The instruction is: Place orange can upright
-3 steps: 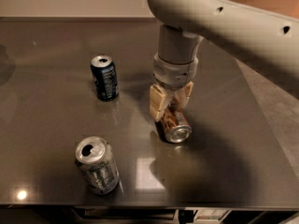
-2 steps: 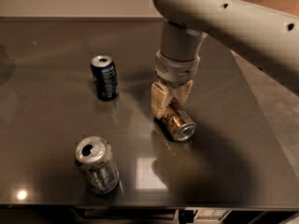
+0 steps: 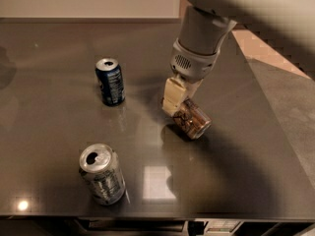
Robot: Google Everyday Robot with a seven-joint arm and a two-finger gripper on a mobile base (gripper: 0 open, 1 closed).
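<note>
Fingers [image 3: 173,95] of your gripper [image 3: 180,107], low over the table [image 3: 246,181], are clamped on the orange can [image 3: 193,119] — it lay flat beneath them a second ago, now hangs tilted from their tips — so you still need to swing it vertical.

Table [image 3: 246,156] carries three cans. Gripper [image 3: 178,102] is right of centre, coming down from behind, and is clamped on the rear end of the orange can [image 3: 193,119], which is tilted. Rear-left can [image 3: 110,81] is upright, well apart to its left. Front-left can [image 3: 102,173] is upright near the front edge.
</note>
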